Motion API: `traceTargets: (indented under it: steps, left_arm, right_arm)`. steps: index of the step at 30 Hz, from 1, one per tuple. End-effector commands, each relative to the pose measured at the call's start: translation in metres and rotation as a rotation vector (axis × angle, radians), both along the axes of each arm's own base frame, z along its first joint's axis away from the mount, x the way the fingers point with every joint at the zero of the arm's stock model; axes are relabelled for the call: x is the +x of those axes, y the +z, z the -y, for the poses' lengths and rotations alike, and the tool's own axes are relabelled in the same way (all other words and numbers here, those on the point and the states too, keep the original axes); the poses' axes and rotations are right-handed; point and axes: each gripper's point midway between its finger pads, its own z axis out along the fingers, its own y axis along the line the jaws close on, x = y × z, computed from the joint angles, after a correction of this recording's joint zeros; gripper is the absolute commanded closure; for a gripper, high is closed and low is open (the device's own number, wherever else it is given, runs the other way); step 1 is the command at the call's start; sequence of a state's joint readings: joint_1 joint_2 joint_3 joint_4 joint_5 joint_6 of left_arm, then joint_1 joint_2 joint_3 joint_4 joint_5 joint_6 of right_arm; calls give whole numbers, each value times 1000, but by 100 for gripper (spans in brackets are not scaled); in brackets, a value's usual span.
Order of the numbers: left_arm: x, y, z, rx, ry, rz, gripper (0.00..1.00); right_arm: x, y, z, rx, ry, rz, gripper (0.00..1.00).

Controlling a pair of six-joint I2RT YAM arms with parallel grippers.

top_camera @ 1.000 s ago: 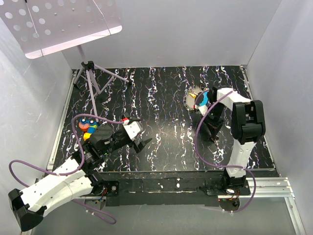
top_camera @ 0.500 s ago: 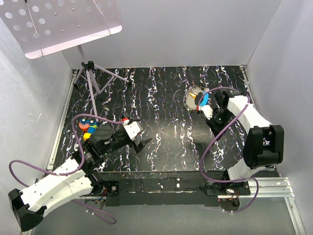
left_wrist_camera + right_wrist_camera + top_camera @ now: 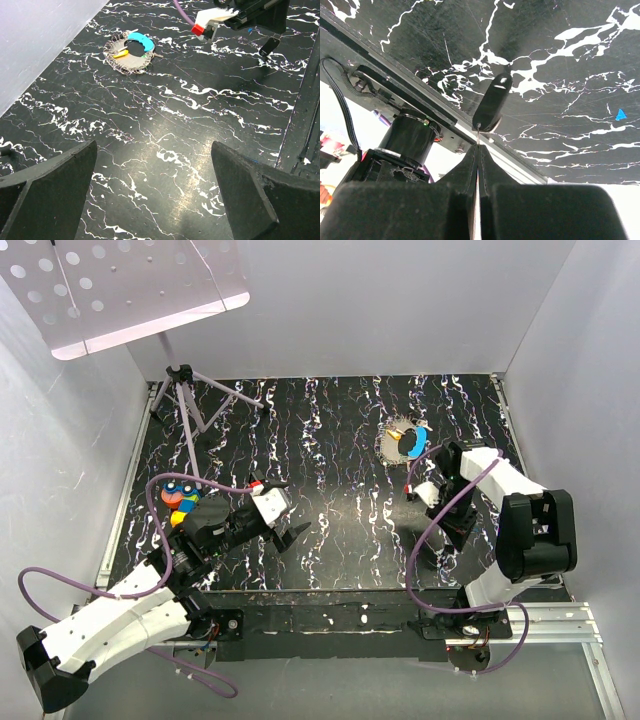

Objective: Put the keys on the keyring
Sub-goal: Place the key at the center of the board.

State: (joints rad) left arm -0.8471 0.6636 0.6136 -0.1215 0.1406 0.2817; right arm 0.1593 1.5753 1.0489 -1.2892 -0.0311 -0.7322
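Note:
A blue-headed key (image 3: 415, 437) and a yellow-headed one (image 3: 402, 438) lie on a round grey wiry mat (image 3: 392, 445) at the back right. The left wrist view shows the blue key (image 3: 138, 40) and the mat (image 3: 131, 64) too. My right gripper (image 3: 477, 147) is shut on a thin silvery wire, the keyring (image 3: 478, 136), seen edge-on. A black oval tag (image 3: 492, 106) hangs from it. That gripper (image 3: 440, 545) hovers over the table's near right part, and the tag (image 3: 270, 46) dangles below it. My left gripper (image 3: 298, 505) stands wide open over bare table (image 3: 154, 145), holding nothing.
A small cluster of blue, orange and red pieces (image 3: 180, 496) lies at the left, beside the left arm. A tripod (image 3: 185, 390) with a perforated plate stands at the back left. White walls close in the sides and back. A black rail (image 3: 410, 85) runs along the near edge.
My right arm has drawn back from the mat toward the near edge, its gripper still shut. The blue and yellow keys stay on the mat. The left arm has not moved.

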Motion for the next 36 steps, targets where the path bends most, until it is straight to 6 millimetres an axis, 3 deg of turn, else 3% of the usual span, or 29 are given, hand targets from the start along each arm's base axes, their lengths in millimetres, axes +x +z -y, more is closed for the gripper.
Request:
traceTargets:
  steps: [1,7,36]
  left_arm:
    - [-1,9,-4,-11,5,25,2]
    - [-1,9,-3,-12,0,23,2]
    - [-1,8,-4,-10,5,22,2]
  right_arm:
    - [-8,2,5,-30,7,-52,99]
    - [-3,-3,3,-33,-15,-62,99]
    - [57,-21,-31,39,-75,-49,99]
